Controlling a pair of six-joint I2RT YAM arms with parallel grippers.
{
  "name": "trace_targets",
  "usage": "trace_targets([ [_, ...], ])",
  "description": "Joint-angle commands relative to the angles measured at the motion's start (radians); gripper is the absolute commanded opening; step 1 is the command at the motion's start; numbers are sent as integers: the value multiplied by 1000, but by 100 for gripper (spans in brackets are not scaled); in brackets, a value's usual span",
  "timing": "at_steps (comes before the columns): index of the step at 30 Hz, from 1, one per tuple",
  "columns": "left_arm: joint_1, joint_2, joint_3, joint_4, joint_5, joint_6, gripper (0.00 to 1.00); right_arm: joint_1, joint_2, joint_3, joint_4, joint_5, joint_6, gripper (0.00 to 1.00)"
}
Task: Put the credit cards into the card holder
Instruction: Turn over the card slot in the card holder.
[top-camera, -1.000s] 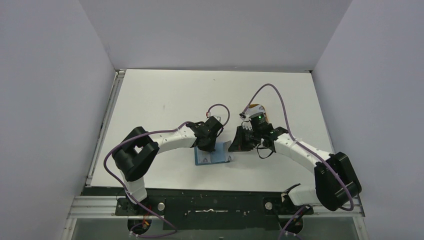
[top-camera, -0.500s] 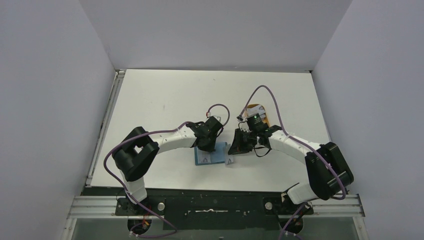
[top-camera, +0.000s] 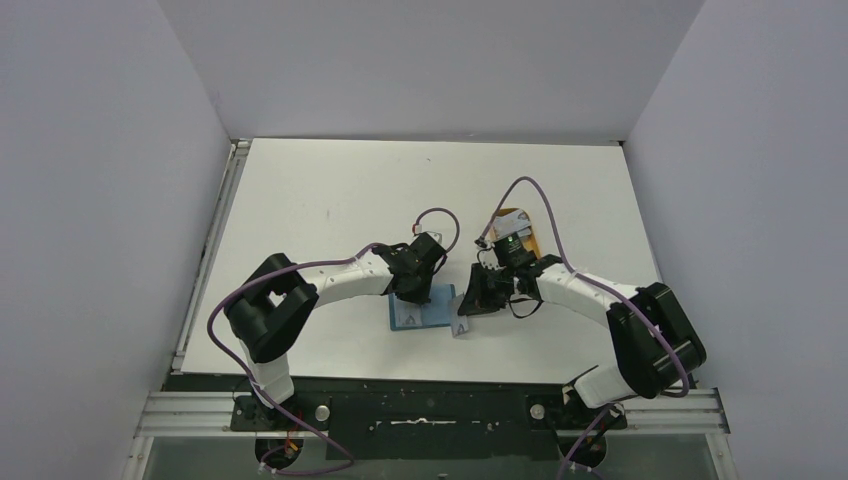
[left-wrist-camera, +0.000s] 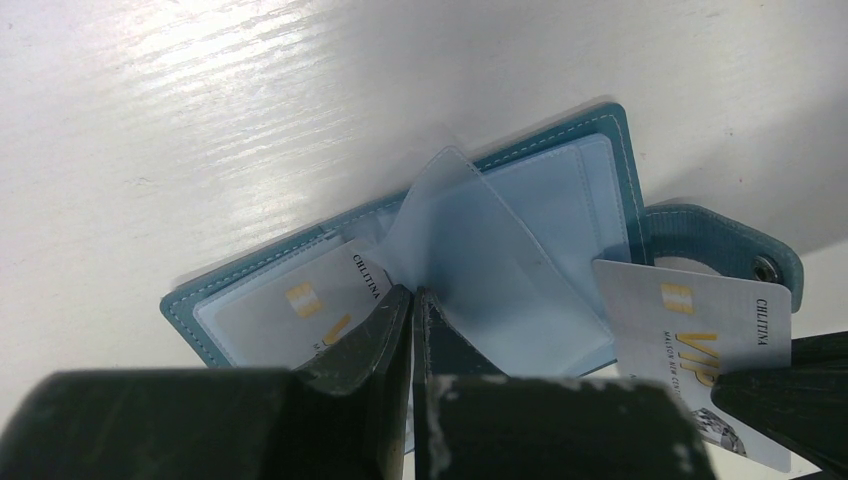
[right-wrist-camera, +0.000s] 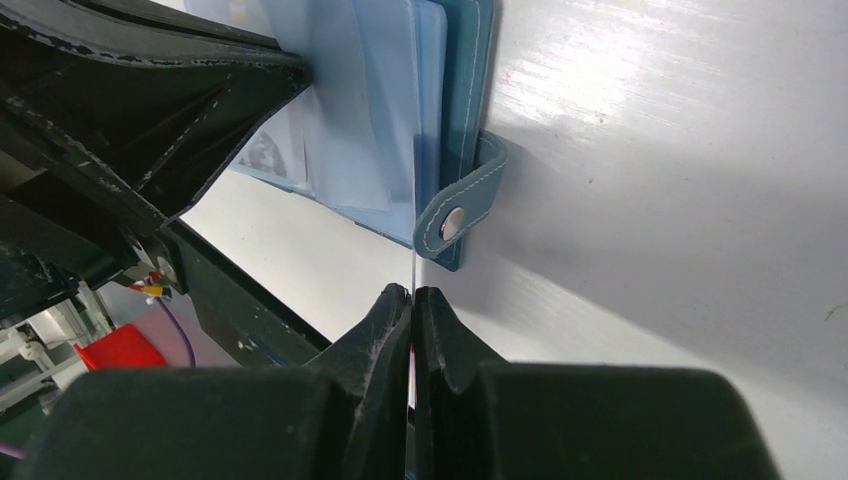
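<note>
The teal card holder (left-wrist-camera: 590, 125) lies open on the white table, its snap tab (left-wrist-camera: 735, 240) pointing right. My left gripper (left-wrist-camera: 412, 293) is shut on one clear sleeve (left-wrist-camera: 480, 260), holding it up from the spine. One credit card (left-wrist-camera: 285, 310) sits in the left-hand sleeve. A second credit card (left-wrist-camera: 700, 345), silver with a gold chip, is pinched edge-on in my shut right gripper (right-wrist-camera: 412, 292), just beside the tab (right-wrist-camera: 458, 218) at the holder's right edge. From above, the left gripper is over the holder (top-camera: 425, 318) and the right one just off its right edge.
An orange oval tray (top-camera: 515, 222) lies behind the right wrist. The left gripper's black fingers (right-wrist-camera: 150, 100) fill the upper left of the right wrist view. The table's dark front rail (top-camera: 430, 400) runs close below the holder.
The right gripper has moved down and slightly toward the near edge, bringing its card up to the holder's right side and uncovering more of the orange tray. The left arm has stayed put.
</note>
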Motion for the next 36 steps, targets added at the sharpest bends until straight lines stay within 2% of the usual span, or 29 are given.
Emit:
trace_targets([
  [1, -8, 21, -21, -13, 1, 5, 0, 3, 4, -3, 60, -27, 9, 0],
  [11, -8, -13, -4, -39, 12, -1, 1, 55, 102, 42, 139, -89, 56, 0],
  [16, -2, -71, 14, -78, 13, -1, 32, 62, 121, 32, 195, -89, 96, 0],
  [19, 4, -115, 20, -95, 15, 2, 45, 67, 117, 32, 206, -83, 103, 0],
  [31, 19, -247, 13, -136, 26, -10, 62, 101, 81, 75, 180, -53, 114, 0],
  [36, 54, -283, -35, -93, 69, -49, 66, 128, 60, 91, 161, -39, 108, 0],
])
